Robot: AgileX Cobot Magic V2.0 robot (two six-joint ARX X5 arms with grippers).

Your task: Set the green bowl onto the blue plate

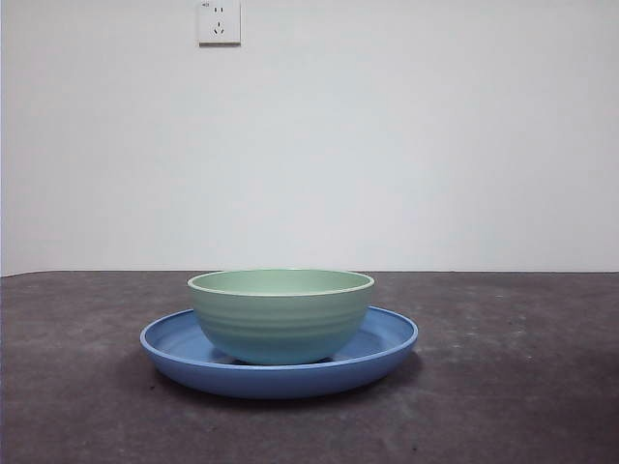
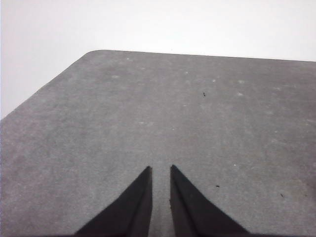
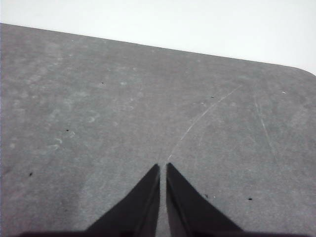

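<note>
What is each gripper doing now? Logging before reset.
Left gripper: nearly closed, empty, over bare table.
Right gripper: closed, empty.
Bowl sits on plate.

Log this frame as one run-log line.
green bowl: upright on blue plate | left gripper: nearly shut, empty | right gripper: shut, empty | placement: looks done

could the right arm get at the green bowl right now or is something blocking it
Probably yes: the green bowl sits open-topped on the blue plate, nothing over or beside it. The right end effector holds nothing.
</note>
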